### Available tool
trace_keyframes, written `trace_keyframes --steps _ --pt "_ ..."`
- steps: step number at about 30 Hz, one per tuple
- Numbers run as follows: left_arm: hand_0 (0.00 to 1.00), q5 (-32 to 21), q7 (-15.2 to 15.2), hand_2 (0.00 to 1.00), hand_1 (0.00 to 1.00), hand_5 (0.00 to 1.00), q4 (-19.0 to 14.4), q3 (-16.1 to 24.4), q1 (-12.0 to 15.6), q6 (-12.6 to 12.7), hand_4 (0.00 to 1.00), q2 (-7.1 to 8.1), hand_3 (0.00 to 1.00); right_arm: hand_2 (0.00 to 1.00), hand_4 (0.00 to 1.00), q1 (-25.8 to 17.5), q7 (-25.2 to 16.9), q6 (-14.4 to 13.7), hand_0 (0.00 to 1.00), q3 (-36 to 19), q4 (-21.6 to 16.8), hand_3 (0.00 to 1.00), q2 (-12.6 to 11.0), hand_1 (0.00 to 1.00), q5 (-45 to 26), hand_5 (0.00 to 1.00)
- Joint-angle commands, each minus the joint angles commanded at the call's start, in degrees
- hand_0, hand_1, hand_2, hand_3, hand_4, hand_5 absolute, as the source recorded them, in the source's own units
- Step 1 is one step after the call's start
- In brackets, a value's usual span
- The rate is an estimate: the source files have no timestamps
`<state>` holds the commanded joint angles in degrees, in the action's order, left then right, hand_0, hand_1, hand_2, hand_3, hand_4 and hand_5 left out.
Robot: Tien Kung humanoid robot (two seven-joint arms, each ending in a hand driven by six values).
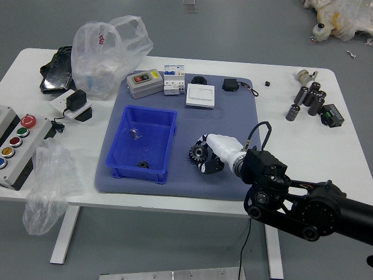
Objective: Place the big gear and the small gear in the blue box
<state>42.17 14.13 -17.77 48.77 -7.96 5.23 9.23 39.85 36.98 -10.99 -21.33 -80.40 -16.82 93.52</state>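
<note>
My right hand (211, 156), with its white back and black fingertips, reaches in from the lower right. Its fingers are closed on the right side of the big dark gear (198, 154), which shows at the fingertips just right of the blue box. Part of the gear is hidden by the fingers. Inside the blue box (158, 174), near its front wall, lies the small dark gear (143, 164). My left hand is out of view.
A small clear item (135, 134) is also in the box. Behind stand a grey device (144, 84), a white square box (200, 96) and a black ring (199, 80). A button panel (17, 143) and plastic bags are at the left, black cylinders (315, 100) at the right.
</note>
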Motion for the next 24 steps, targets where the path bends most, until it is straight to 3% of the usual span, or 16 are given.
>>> trace_keyframes --steps 5,9,15,18,20,24 --pt "0.657 0.2 0.1 0.589 0.593 0.655 0.0 0.1 0.1 0.0 0.722 0.01 0.745 0.617 0.453 1.9 0.0 -0.2 0.344 -2.3 0.5 0.655 0.9 0.5 3.0 0.089" --pt "0.657 0.4 0.3 0.589 0.593 0.658 -0.1 0.3 0.2 0.0 0.726 0.0 0.747 0.616 0.458 5.3 -0.7 -1.3 0.347 -2.0 2.9 0.648 3.2 0.506 5.5 0.114" --pt "0.657 0.8 0.5 0.589 0.593 0.661 -0.1 0.5 0.1 -0.1 0.731 0.11 0.747 0.631 0.46 10.3 -7.2 -6.8 0.382 2.9 6.0 0.649 6.7 0.545 4.8 0.135" --pt "0.657 1.0 0.6 0.589 0.593 0.661 -0.2 0.6 0.1 -0.1 0.731 0.18 0.747 0.631 0.46 11.8 -10.8 -8.2 0.382 5.8 7.7 0.649 8.1 0.545 3.5 0.135" --pt "0.657 1.1 0.6 0.589 0.593 0.663 -0.2 0.7 0.1 -0.1 0.734 0.22 0.747 0.687 0.454 12.5 -13.0 -8.3 0.403 7.3 8.8 0.647 8.8 0.578 2.8 0.168" --pt "0.657 1.1 0.6 0.589 0.593 0.663 -0.2 0.7 -0.1 -0.1 0.734 0.2 0.747 0.687 0.454 12.3 -14.9 -6.5 0.403 8.4 9.7 0.647 9.2 0.578 3.7 0.168"
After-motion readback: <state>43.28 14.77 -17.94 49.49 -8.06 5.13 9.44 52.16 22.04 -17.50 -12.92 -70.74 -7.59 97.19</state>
